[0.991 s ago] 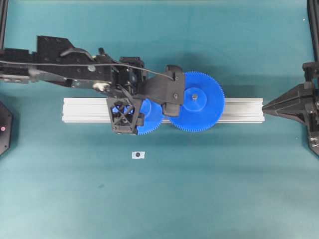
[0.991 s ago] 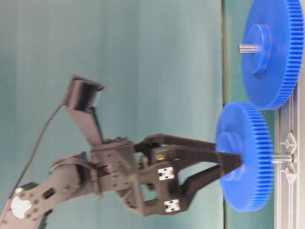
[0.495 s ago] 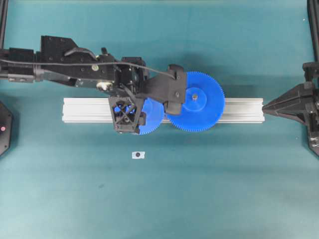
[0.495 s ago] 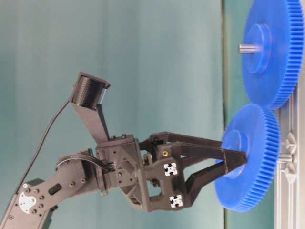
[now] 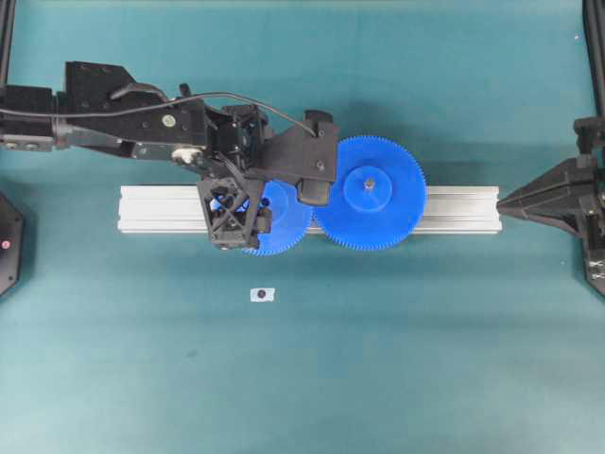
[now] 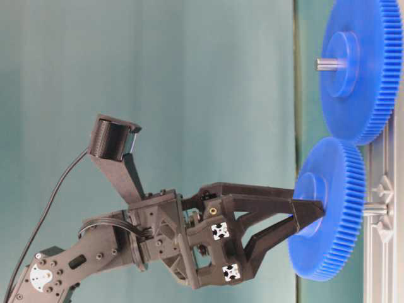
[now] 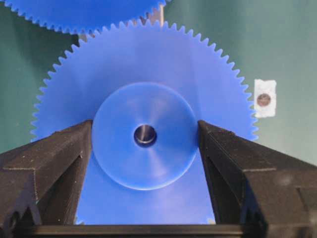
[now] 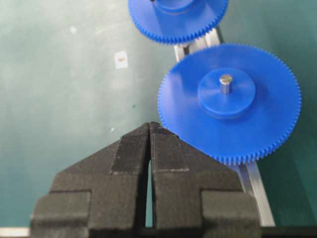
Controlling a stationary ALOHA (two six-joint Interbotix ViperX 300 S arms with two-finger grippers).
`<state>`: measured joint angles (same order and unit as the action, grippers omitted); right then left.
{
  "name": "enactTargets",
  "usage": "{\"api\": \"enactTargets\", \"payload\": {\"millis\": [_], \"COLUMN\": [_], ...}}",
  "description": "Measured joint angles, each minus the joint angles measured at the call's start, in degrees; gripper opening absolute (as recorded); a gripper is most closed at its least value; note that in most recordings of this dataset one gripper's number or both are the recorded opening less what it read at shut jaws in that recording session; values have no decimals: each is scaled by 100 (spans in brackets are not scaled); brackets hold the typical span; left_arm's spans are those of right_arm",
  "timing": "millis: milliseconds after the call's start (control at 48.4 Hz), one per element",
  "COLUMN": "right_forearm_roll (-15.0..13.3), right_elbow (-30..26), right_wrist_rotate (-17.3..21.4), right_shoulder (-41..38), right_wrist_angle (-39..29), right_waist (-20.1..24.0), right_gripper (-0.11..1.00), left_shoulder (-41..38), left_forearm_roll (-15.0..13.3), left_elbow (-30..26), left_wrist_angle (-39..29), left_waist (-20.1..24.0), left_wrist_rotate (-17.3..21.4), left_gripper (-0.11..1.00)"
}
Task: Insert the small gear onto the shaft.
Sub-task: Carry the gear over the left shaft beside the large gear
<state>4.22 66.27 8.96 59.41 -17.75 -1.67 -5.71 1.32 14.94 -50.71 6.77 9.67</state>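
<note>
Surface: teal mat (image 5: 397,359) under everything, and we see a silver rail (image 5: 454,209) lying across its middle

Overhead view: we find the left claw (image 5: 248,202) reaching over the rail, covering most of the small gear (image 5: 284,219). The big gear (image 5: 370,193) sits just to its right, their toothed rims meeting, presumably so the two can mesh. A small white tag (image 5: 262,294) lies apart on the mat below the rail. The right claw (image 5: 510,200) waits at the rail's far end, well away from both gears, which we judge keeps it clear of the work

Table-level view: this picture is turned sideways, with the rail (image 6: 383,221) along its right edge. We see the left claw (image 6: 302,219) clenched on the raised hub of the small gear (image 6: 328,211), fingers on opposite sides, likely because the hub gives a squarer hold than the teeth. A short length of the pin (image 6: 375,209) shows between gear and rail, so we judge the gear is on the pin but not fully down

Left wrist view: we look straight at the small gear (image 7: 144,89). Both black fingers (image 7: 54,158) press its hub, and the tip of the pin (image 7: 145,134) shines in the centre hole, so hole and pin line up

Right wrist view: we see the right claw (image 8: 149,141) pressed shut with nothing in it, the big gear (image 8: 233,106) ahead on its own pin
</note>
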Motion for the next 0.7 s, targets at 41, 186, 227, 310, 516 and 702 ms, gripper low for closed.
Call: {"api": "enactTargets", "payload": {"millis": [41, 186, 227, 310, 516, 702], "right_forearm_roll": [0, 0, 0, 9, 0, 0], "right_elbow": [-9, -9, -9, -9, -9, -9], "right_wrist_rotate": [0, 0, 0, 9, 123, 141], "right_shoulder": [0, 0, 0, 0, 26, 79], "right_wrist_angle": [0, 0, 0, 0, 0, 0], "right_waist": [-9, 0, -9, -9, -9, -9], "right_gripper": [1, 1, 1, 1, 1, 1], "left_shoulder": [0, 44, 53, 62, 62, 18], "left_forearm_roll": [0, 0, 0, 0, 0, 0], "left_elbow": [0, 44, 53, 62, 62, -35], "left_wrist_angle": [0, 0, 0, 0, 9, 9], "left_waist": [9, 26, 18, 26, 35, 35], "left_wrist_rotate": [-9, -9, -9, -9, -70, -88], "left_gripper": [72, 72, 72, 72, 72, 73]}}
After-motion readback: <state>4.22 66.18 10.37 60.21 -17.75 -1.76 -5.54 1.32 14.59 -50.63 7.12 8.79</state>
